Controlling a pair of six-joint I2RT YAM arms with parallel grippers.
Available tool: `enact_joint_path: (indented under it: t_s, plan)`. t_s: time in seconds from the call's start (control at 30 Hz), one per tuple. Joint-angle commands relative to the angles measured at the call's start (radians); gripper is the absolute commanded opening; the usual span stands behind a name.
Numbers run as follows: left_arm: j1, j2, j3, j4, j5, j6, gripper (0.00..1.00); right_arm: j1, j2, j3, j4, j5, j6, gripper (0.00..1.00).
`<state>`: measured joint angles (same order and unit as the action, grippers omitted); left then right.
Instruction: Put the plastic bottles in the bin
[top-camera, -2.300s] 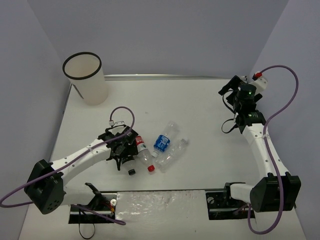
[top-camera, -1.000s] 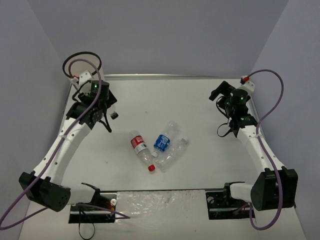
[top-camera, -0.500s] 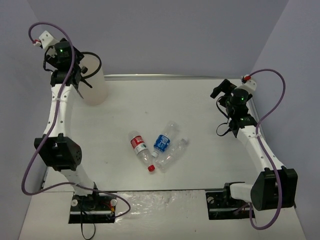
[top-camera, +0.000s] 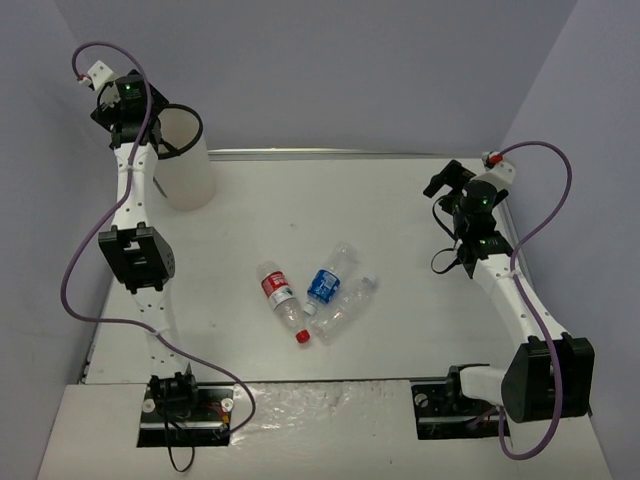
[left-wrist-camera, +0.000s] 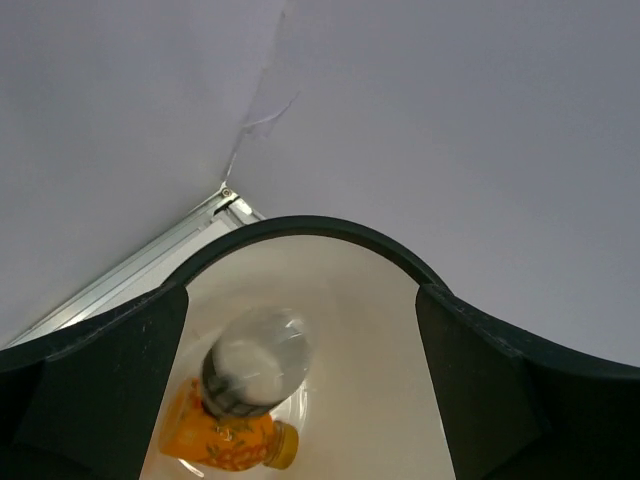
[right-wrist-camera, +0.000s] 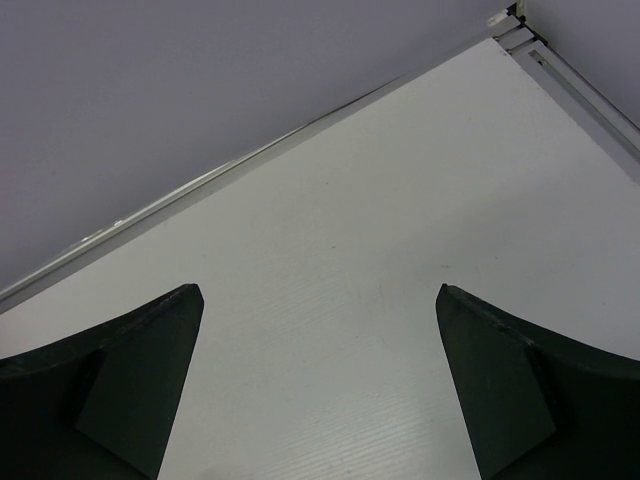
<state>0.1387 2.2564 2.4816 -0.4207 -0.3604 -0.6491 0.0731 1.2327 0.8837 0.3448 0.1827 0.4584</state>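
Note:
My left gripper (top-camera: 157, 132) is open over the mouth of the tall white bin (top-camera: 190, 176). In the left wrist view its jaws stand wide apart above the bin's black rim (left-wrist-camera: 300, 225), the gripper (left-wrist-camera: 300, 300) empty. Inside the bin, a blurred black-labelled bottle (left-wrist-camera: 255, 365) shows end-on above the orange bottle (left-wrist-camera: 225, 443). On the table lie the red-labelled bottle (top-camera: 279, 296), the blue-labelled bottle (top-camera: 329, 277) and the plain clear bottle (top-camera: 346, 305), close together. My right gripper (top-camera: 443, 186) is open and empty at the far right, over bare table (right-wrist-camera: 317, 295).
The table's (top-camera: 400, 210) metal back edge (right-wrist-camera: 250, 150) runs along the rear wall. Grey walls close in the left, back and right sides. Both arm bases sit at the near edge.
My left arm carried the black-labelled bottle from the table middle up to the bin and opened; the bottle is now inside the bin. The right arm shifted only slightly.

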Motion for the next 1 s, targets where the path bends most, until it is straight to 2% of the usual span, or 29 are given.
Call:
enact_joint_path:
  t_s: [0.0,0.13,0.23,0.37,0.43,0.47,0.5,0.53,0.6,0.7,0.87,0.97]
  plan:
    - [-0.015,-0.155,0.025,0.07,0.031,0.03,0.97,0.004,-0.021,0.027,0.06,0.001,-0.01,1.0]
    - [-0.044,-0.23,-0.015,0.034,0.028,0.052,0.97,0.009,0.006,0.066,0.024,-0.034,-0.012,1.0]
    - [-0.088,-0.301,-0.035,-0.068,0.011,0.068,0.97,0.013,0.037,0.113,-0.08,0.002,-0.008,1.0]
    - [-0.172,-0.426,-0.182,-0.211,-0.041,0.031,0.97,0.016,0.054,0.136,-0.16,0.006,-0.004,1.0]
    - [-0.217,-0.501,-0.307,-0.316,-0.044,-0.021,0.97,0.017,0.041,0.133,-0.197,0.015,-0.003,1.0]
    - [-0.22,-0.508,-0.321,-0.321,-0.039,-0.032,0.97,0.017,0.039,0.133,-0.201,0.019,-0.003,1.0]
    - [-0.241,-0.553,-0.401,-0.324,-0.022,-0.072,0.97,0.017,0.03,0.128,-0.215,0.035,-0.003,1.0]
    - [-0.276,-0.634,-0.532,-0.288,0.009,-0.079,0.97,0.017,0.012,0.12,-0.222,0.049,0.001,1.0]
    - [-0.338,-0.705,-0.743,-0.27,-0.044,-0.14,0.97,0.017,-0.02,0.094,-0.221,0.074,0.012,1.0]
    - [-0.42,-0.802,-0.98,-0.258,-0.06,-0.218,0.97,0.017,-0.049,0.067,-0.226,0.113,0.035,1.0]
    - [-0.47,-0.876,-1.217,-0.211,0.068,-0.268,0.97,0.017,-0.021,0.063,-0.255,0.04,0.074,1.0]
    - [-0.497,-0.883,-1.299,-0.182,0.142,-0.268,0.97,0.017,0.033,0.103,-0.348,-0.005,0.085,1.0]
